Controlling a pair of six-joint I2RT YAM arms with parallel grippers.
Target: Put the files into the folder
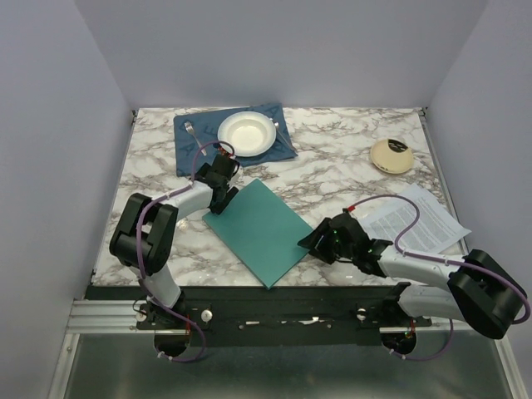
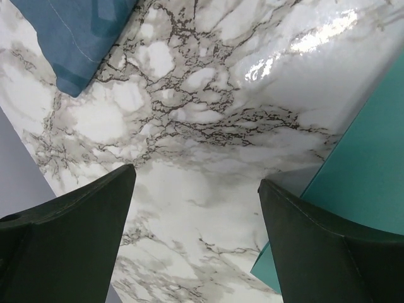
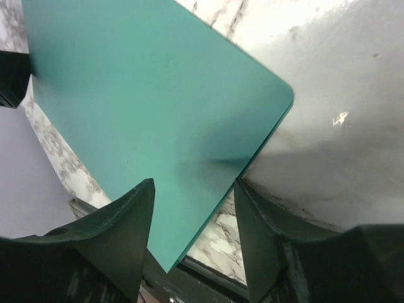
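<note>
The teal folder (image 1: 259, 231) lies flat and closed on the marble table (image 1: 332, 166), turned diagonally. My left gripper (image 1: 228, 198) is at its far left corner, open, with bare marble between the fingers (image 2: 197, 183) and the folder's edge (image 2: 372, 158) beside the right finger. My right gripper (image 1: 307, 241) is at the folder's right edge, jaws apart; the edge near the rounded corner (image 3: 158, 95) runs between its fingertips (image 3: 194, 183), not clamped. The files (image 1: 420, 220), white printed sheets, lie on the table to the right, behind my right arm.
A dark blue placemat (image 1: 195, 137) at the back holds a white plate (image 1: 247, 133) and a fork (image 1: 192, 130). A round beige object (image 1: 391, 155) sits at the back right. The table's near edge (image 1: 249, 291) runs just below the folder's corner.
</note>
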